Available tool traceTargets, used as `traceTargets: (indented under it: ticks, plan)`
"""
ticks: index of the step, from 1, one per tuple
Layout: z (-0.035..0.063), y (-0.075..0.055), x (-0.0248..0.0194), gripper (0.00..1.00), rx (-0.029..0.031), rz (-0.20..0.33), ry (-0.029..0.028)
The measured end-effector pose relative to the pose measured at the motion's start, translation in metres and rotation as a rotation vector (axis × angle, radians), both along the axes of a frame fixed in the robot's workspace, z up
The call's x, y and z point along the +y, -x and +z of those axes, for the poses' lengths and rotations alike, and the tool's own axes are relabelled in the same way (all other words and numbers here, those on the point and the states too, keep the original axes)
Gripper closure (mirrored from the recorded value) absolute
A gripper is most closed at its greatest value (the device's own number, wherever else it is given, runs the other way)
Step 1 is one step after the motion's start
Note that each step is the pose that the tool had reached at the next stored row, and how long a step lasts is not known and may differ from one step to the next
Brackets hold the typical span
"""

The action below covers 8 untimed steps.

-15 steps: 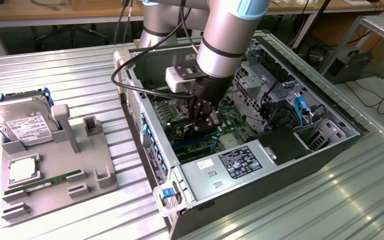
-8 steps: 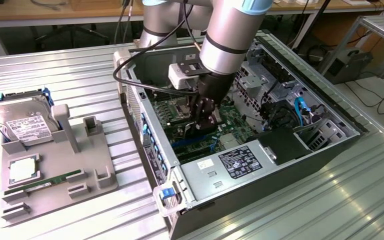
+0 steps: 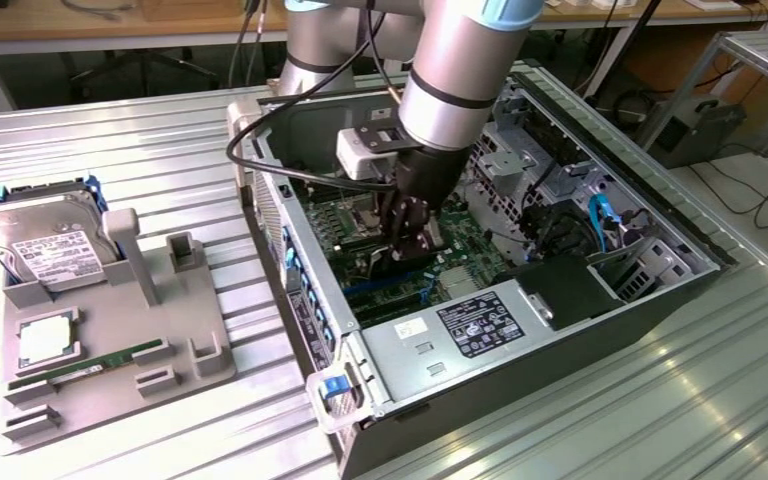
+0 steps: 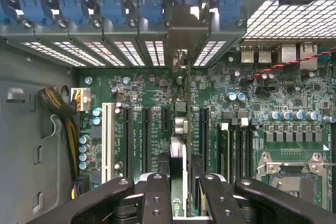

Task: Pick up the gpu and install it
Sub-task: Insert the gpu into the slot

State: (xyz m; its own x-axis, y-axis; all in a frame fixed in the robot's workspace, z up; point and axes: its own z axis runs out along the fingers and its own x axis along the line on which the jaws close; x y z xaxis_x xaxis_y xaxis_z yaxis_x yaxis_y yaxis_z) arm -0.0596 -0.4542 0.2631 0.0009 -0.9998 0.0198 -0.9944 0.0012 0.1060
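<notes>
Ribbed metal tabletop surrounds the open computer case point(image 3: 544, 330), and I am deep inside it at the install step, my claw point(image 4: 178, 190) part-closed edgewise on the gpu point(image 4: 181, 129). It stands upright between my fingers point(image 4: 157, 192), bracket end toward the blue rear slot clips point(image 4: 113, 1). It seems to sit over a motherboard point(image 4: 262, 103) slot, so the next move calls for a straight, aligned press down.

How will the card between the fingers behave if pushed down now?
The card looks thin and stands on edge, so it may tip sideways if pushed off-centre. It looks like a stiff board, so probably won't flex. The motherboard around it is densely packed, so slips risk damage.
</notes>
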Motion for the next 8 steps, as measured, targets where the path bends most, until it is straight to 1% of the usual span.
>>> traceTargets:
  ticks: [4, 8]
  plan:
    - [-0.0002, 0.0, 0.0037, 0.74, 0.0, -0.001, -0.0002]
    - [-0.0023, 0.0, 0.0039, 0.74, 0.0, -0.002, 0.0]
